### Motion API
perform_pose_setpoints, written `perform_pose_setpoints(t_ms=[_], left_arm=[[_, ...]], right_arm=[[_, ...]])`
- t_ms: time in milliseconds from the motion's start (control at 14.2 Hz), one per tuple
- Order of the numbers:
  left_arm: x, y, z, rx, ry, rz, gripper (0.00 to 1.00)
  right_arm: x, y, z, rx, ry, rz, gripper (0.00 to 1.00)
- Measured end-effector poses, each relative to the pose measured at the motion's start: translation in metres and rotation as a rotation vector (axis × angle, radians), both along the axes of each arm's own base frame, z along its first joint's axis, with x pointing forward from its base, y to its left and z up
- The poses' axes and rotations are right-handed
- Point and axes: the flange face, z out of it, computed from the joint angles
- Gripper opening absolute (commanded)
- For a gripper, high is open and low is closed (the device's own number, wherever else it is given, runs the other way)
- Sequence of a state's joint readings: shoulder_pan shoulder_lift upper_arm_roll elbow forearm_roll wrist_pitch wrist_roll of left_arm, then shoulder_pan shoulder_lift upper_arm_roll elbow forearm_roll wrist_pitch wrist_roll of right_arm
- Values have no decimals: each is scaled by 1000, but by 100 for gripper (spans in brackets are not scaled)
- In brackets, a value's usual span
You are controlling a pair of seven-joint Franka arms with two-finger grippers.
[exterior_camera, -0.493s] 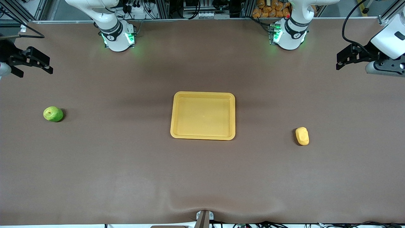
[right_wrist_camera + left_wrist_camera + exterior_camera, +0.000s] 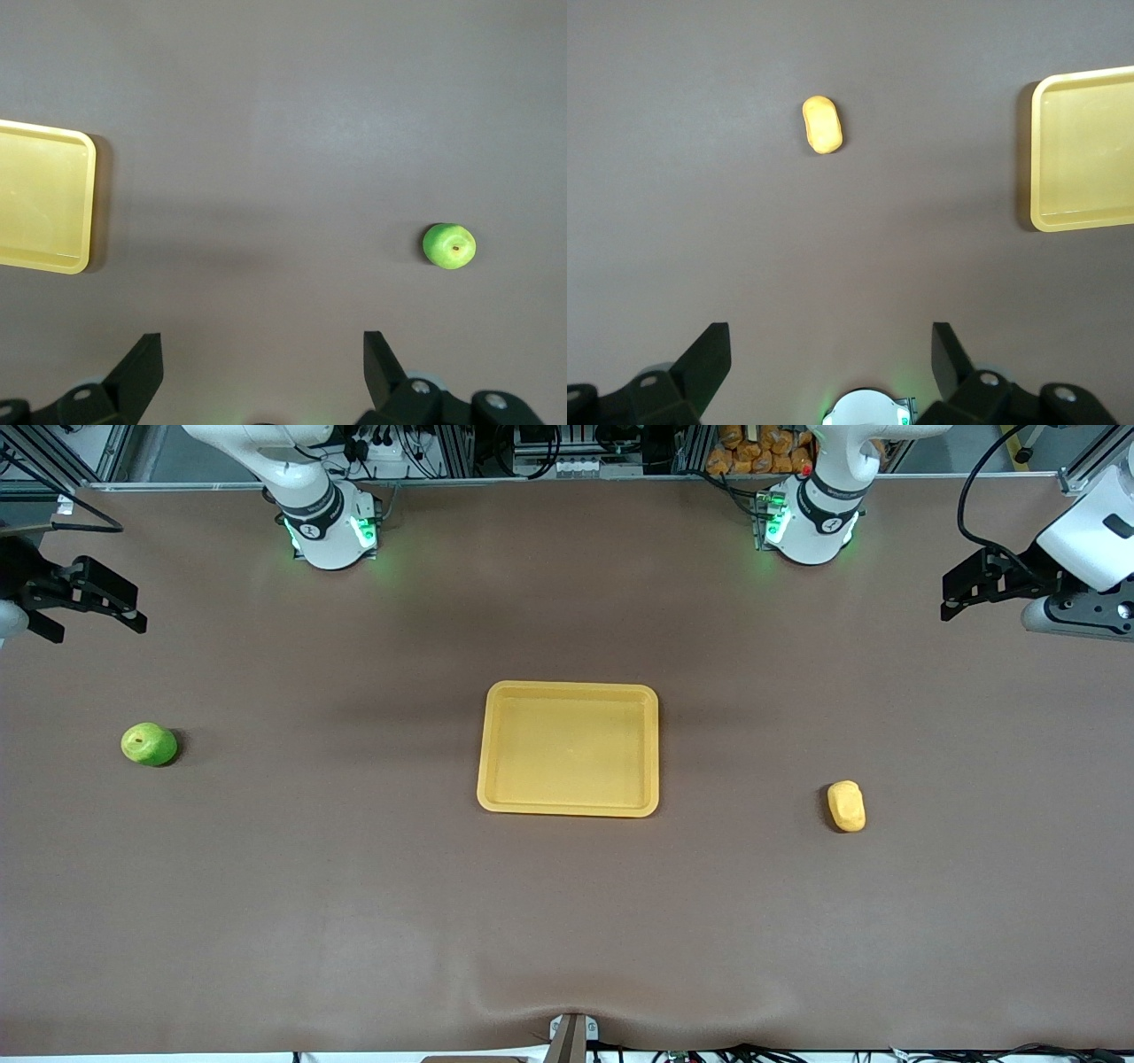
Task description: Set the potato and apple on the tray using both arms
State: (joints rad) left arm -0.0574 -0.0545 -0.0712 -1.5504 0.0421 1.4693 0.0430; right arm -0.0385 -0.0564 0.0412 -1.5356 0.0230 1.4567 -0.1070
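The tray (image 2: pixel 568 749) sits mid-frame, empty. The potato (image 2: pixel 846 806) lies at lower right, long axis running roughly top to bottom. The apple (image 2: pixel 148 744) is at far left, stem dimple up. The left gripper (image 2: pixel 961 593) at the upper right edge and the right gripper (image 2: pixel 120 607) at the upper left edge both hang with fingers apart.

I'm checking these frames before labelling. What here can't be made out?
- Right gripper: front view's edge cuts off its wrist.
- Left gripper: arm cut off at the front view's edge.
- Tray: cropped in both wrist views.
- Undersides of apple and potato: hidden against the table.
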Motion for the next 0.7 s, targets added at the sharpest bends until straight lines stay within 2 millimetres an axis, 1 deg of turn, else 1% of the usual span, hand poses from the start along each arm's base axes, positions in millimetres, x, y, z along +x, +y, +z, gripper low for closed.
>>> perform_pose_setpoints(t_ms=[141,282,564,705], left_arm=[[0,0,-2,0,2,-1,100],[3,1,-5,-1,-8,1,100],[14,9,-18,-7,-54,14,100],[18,10,-23,-9,-70,15,100]], right_arm=[[0,-1,0,0,1,-2,100],[3,-5,-5,0,11,-9,100],[14,-16,-25,2,49,-29,100],[22,-20,-46,5,101,-35,100]])
